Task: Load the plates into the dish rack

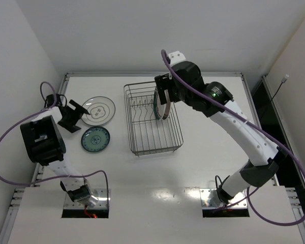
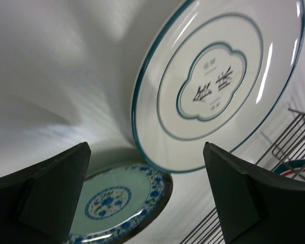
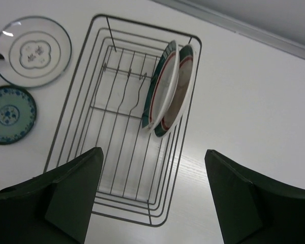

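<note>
The grey wire dish rack (image 1: 157, 151) stands mid-table. Two white plates with green-and-red rims (image 1: 161, 105) stand upright in it, side by side, and show in the right wrist view (image 3: 168, 89). The whitish plate with the dark centre mark (image 1: 98, 110) and the smaller teal patterned plate (image 1: 95, 139) lie flat on the table left of the rack. My left gripper (image 1: 75, 116) is open and empty, just left of these two plates; they fill its wrist view (image 2: 218, 84) (image 2: 117, 203). My right gripper (image 1: 163, 96) hovers open and empty above the racked plates.
The rack (image 3: 125, 220) has a row of upright prongs (image 3: 123, 76) left of the two plates. White walls close the table on the left and back. A raised rail (image 1: 152, 74) runs along the far edge.
</note>
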